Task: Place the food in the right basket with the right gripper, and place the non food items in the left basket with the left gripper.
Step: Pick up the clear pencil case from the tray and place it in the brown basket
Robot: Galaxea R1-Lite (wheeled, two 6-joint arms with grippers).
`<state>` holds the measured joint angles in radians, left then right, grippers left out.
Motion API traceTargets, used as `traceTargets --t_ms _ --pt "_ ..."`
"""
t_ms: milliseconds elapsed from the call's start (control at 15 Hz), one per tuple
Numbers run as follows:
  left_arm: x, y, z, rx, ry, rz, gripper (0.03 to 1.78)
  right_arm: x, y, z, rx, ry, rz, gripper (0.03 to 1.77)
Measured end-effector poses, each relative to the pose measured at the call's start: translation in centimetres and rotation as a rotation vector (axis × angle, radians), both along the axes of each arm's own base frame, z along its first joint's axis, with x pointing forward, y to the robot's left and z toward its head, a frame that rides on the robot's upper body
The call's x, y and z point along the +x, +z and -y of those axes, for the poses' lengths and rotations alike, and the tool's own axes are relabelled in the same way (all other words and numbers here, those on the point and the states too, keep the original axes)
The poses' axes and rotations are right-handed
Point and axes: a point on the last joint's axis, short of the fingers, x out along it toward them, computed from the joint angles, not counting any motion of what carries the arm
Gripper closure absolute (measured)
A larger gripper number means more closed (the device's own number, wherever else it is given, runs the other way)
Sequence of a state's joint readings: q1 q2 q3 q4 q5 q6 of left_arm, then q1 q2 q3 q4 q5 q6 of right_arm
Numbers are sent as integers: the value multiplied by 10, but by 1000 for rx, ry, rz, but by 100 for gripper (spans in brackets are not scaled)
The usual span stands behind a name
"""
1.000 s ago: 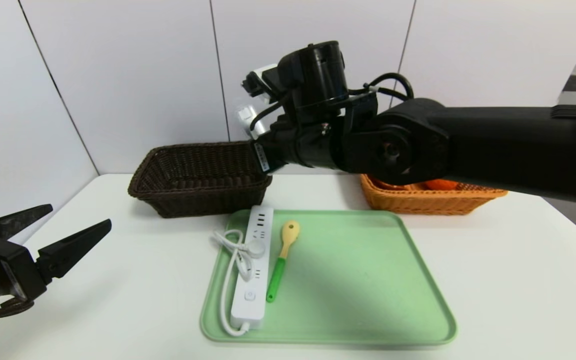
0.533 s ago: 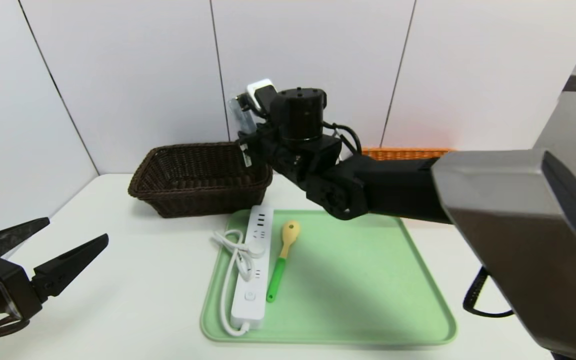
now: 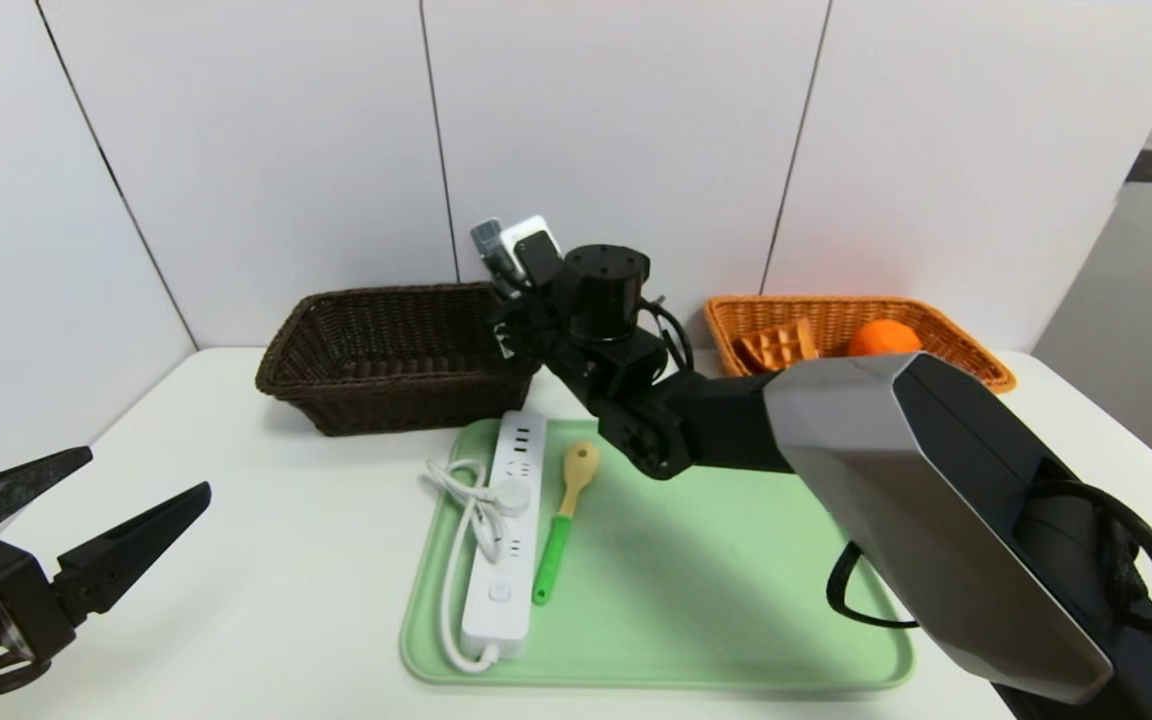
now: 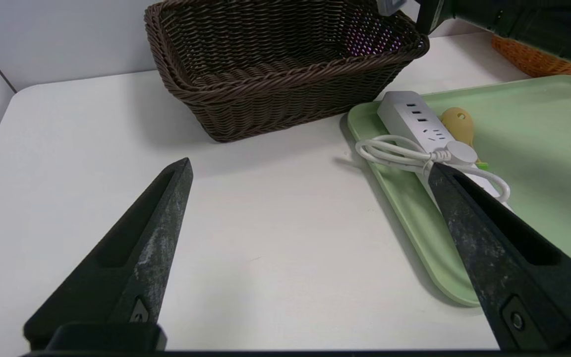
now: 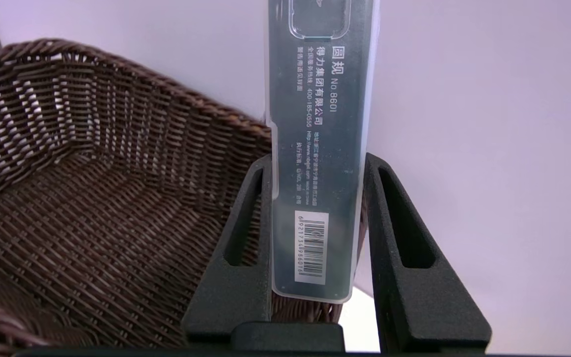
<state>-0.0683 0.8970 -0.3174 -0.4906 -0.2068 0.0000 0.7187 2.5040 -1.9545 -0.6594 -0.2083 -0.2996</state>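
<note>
In hand: delivery of a non-food item to the dark brown wicker basket (image 3: 376,297), upper left of centre in the head view. Clamped firmly between the fingers of the right gripper (image 5: 318,161): a translucent plastic compass case (image 5: 317,99), printed label and barcode turned toward the wrist camera, most of its length sticking out beyond the fingertips. From the head view, placed at the basket's right-hand end, about above the rim there, at the tip of an arm reaching in from the lower right of the frame; hard to tell whether fully over the basket's inside or only at its edge. At odds with the task sentence, with non-food meant for the left gripper (image 3: 146,472). Parked at the lower left of the frame, that one, fingers spread wide and empty above the white table (image 3: 286,600), well apart from everything. Waiting on the green tray (image 3: 716,560), lower middle: a white power strip (image 3: 508,540) with coiled cord and, just beside it, a spoon (image 3: 564,515) with a green handle. Lying in the orange basket (image 3: 976,365), upper right: an orange (image 3: 881,337) and a waffle-like piece (image 3: 776,345). Next, probably: carry the case a little further left, clear of the rim, lower toward the woven floor, then let go. Main risk: catching the long case on the rim and tipping it out onto the table.
</note>
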Motion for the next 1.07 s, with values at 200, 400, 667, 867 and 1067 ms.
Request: traceTargets --t_ms 200,400,667,867,1067 --pt "-1 0 0 0 -1 1 12 -3 0 -4 17 18 12 125" --pt "-1 0 0 -1 -15 1 12 -6 2 -8 26 48 28 125" --pt "-1 -1 0 -1 -16 1 12 -11 2 -14 22 80 31 125" --pt "-2 -1 0 -2 -15 2 12 -14 -1 -18 17 86 23 125" --pt "-2 -1 0 -2 -15 1 12 -13 -3 -18 11 79 17 125"
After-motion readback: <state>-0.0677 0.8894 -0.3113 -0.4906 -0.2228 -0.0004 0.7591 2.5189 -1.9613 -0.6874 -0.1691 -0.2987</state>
